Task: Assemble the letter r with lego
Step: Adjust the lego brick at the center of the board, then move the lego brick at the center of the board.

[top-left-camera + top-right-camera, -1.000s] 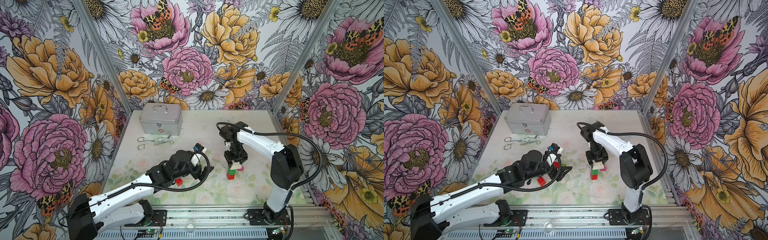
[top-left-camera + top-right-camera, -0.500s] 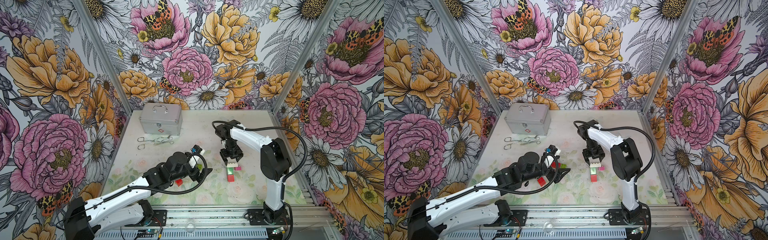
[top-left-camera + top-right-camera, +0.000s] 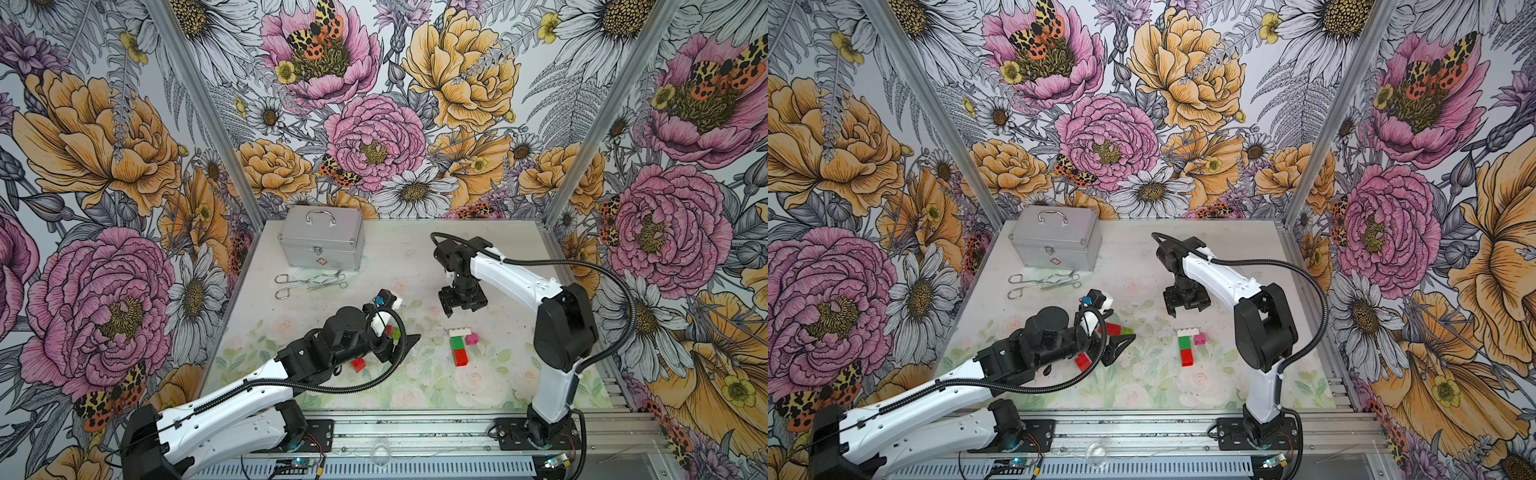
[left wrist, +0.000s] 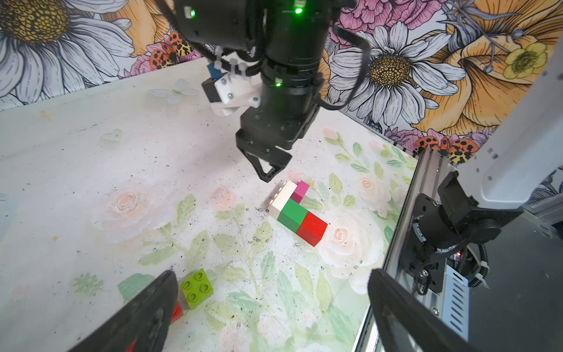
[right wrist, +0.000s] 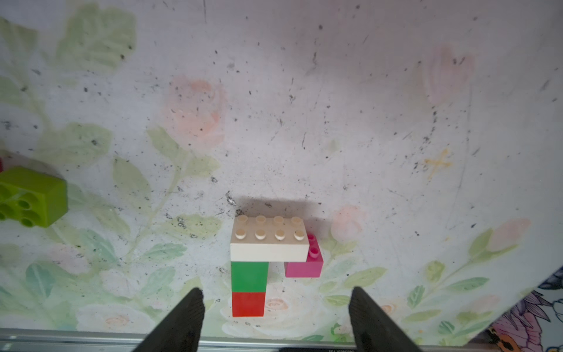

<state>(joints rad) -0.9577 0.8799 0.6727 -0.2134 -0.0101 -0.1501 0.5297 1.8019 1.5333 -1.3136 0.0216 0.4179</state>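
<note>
The lego r [image 3: 457, 344] is lying flat right of centre, while the empty, spread right gripper [image 3: 462, 309] hovering just beyond it and the wide-open left gripper [image 4: 272, 275] near the lime brick [image 4: 197, 288] are both clear of it.

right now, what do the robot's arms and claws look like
The left arm and right arm are white shells with black joints, each carrying a ribbed black cable. The left claw and right claw are black, with two tapered fingers.
</note>
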